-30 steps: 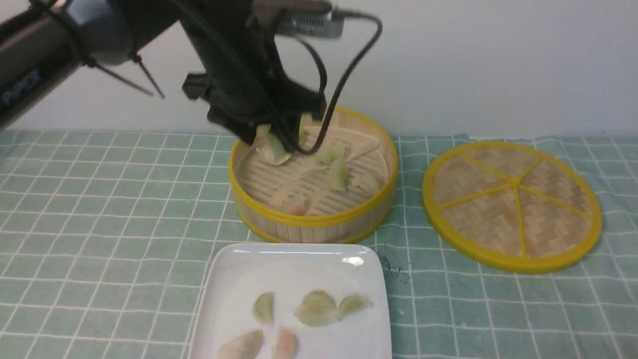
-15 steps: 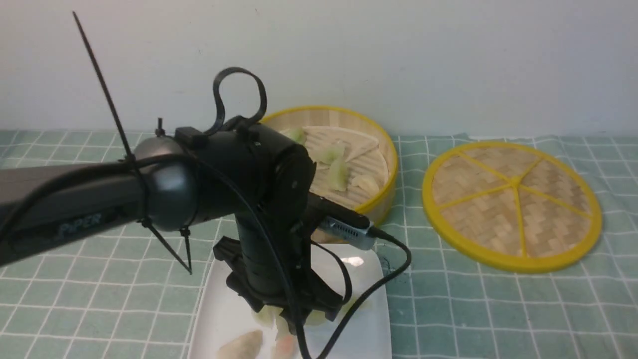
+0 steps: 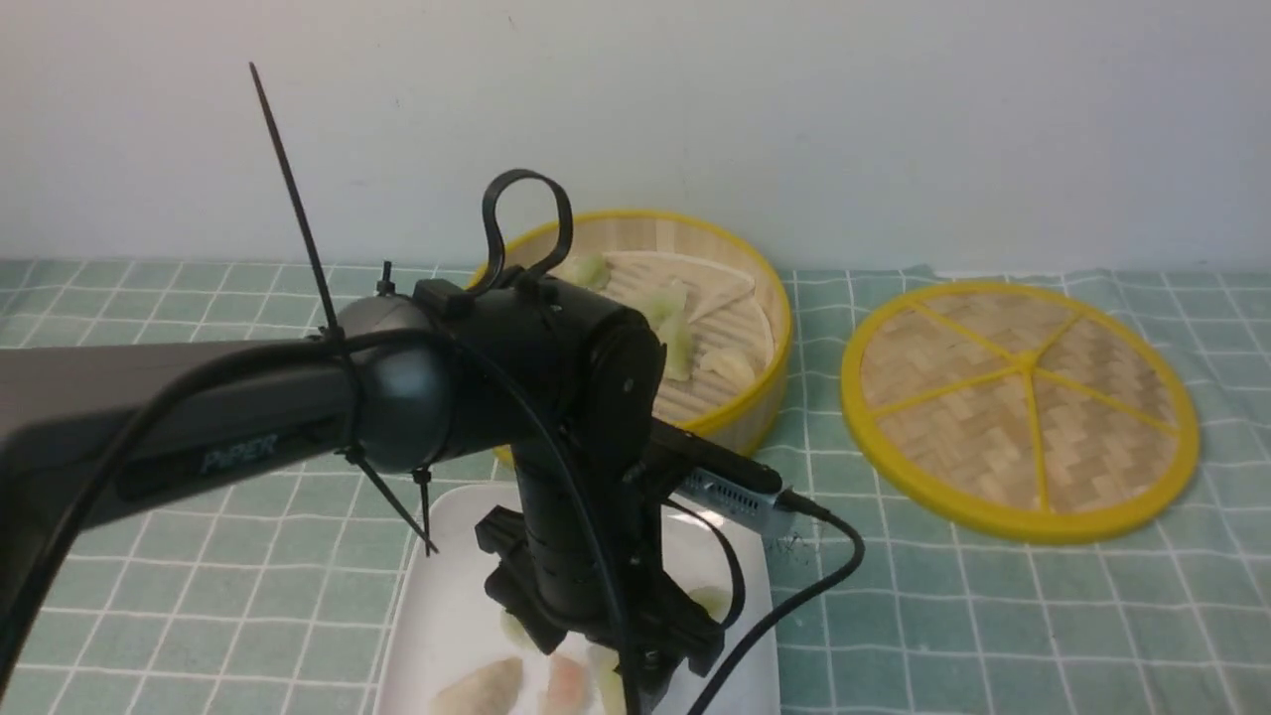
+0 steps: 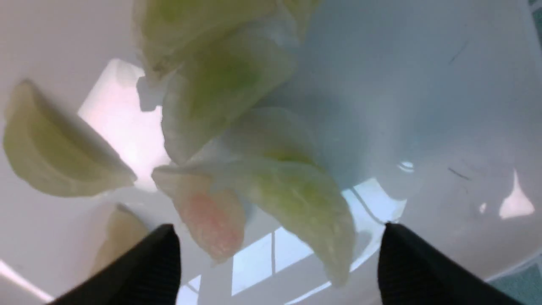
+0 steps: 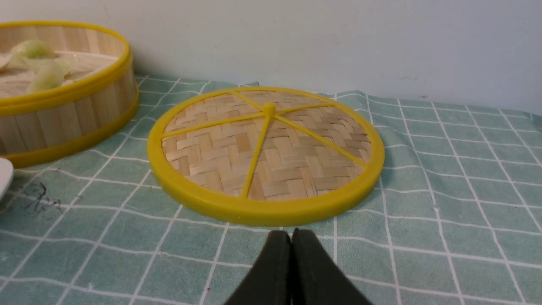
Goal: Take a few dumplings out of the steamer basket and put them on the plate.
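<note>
Pale wall (image 3: 894, 99) backs a worktop covered by one green checked cloth (image 3: 199, 298). On it stand one steamer basket (image 3: 787, 328), one white square plate (image 3: 437, 596) just in front of it at the near edge, and one flat woven bamboo lid (image 3: 1023, 397) to the basket's right, apart from it.

Four dumplings (image 3: 675, 348) show in the basket, pale green or whitish, all on its far and right part. The left arm (image 3: 199, 427) hides the rest of the floor, so the full count there cannot be told.

The left wrist view shows six on the plate, as far as their overlap allows. Four are pale green, one is an orange-pink dumpling (image 4: 207, 214) and one is a whitish-beige dumpling (image 3: 482, 687). Two of the green ones overlap at the far side. Another, the nearest green dumpling (image 4: 296, 199), lies partly across the orange-pink one.

The left jaws hang low over the plate and are spread wide, their black fingertips (image 4: 148, 271) at either side of the wrist view. They hold nothing. The nearest green dumpling and the orange-pink one lie on the plate between the tips, touching neither.

The right jaws are pressed fully together with nothing between them. They sit low over the cloth just in front of the lid; they do not touch the cloth.
</note>
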Robot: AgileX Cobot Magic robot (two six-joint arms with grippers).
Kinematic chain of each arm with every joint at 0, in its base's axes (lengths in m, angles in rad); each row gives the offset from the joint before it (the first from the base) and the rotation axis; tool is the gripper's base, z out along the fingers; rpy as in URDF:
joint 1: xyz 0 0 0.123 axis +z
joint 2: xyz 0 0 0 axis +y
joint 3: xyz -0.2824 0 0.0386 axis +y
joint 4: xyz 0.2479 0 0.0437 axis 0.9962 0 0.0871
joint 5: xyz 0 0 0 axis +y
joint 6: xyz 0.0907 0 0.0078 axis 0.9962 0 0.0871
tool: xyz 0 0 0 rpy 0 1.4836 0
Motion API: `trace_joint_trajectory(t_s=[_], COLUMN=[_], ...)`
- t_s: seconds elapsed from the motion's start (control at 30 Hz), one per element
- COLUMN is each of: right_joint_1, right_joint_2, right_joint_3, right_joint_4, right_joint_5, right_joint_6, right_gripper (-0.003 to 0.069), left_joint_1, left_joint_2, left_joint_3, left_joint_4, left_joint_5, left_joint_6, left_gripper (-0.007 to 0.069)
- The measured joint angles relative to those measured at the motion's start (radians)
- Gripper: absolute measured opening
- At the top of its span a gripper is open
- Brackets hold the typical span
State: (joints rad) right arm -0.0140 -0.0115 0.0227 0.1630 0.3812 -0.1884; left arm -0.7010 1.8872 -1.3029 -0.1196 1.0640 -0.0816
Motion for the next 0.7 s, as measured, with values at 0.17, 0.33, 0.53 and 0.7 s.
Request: trace_joint_trajectory(t_s=[0.17, 0.33, 0.53, 0.7], right_joint_1=[0.0, 0.0, 0.0, 0.0], right_joint_2=[0.0, 0.0, 0.0, 0.0], right_joint_3=[0.0, 0.0, 0.0, 0.0], right_joint_4=[0.0, 0.0, 0.0, 0.0], right_joint_5=[0.0, 0.0, 0.0, 0.0], right_joint_6=[0.0, 0.0, 0.0, 0.0], right_gripper=[-0.0013, -0.0013, -0.0013, -0.0013], left_joint_1=[0.0, 0.0, 0.0, 0.0], left_joint_2=[-0.001, -0.091, -0.328, -0.661], left_joint_3=[-0.117, -0.195, -0.187, -0.038], left_joint_4=[0.046, 0.084, 0.101, 0.102], left_joint_5=[0.119, 0.137, 0.155, 0.038], left_joint_6=[0.0, -0.001, -0.035, -0.071], left_gripper=[0.0627, 0.0323, 0.002, -0.0006])
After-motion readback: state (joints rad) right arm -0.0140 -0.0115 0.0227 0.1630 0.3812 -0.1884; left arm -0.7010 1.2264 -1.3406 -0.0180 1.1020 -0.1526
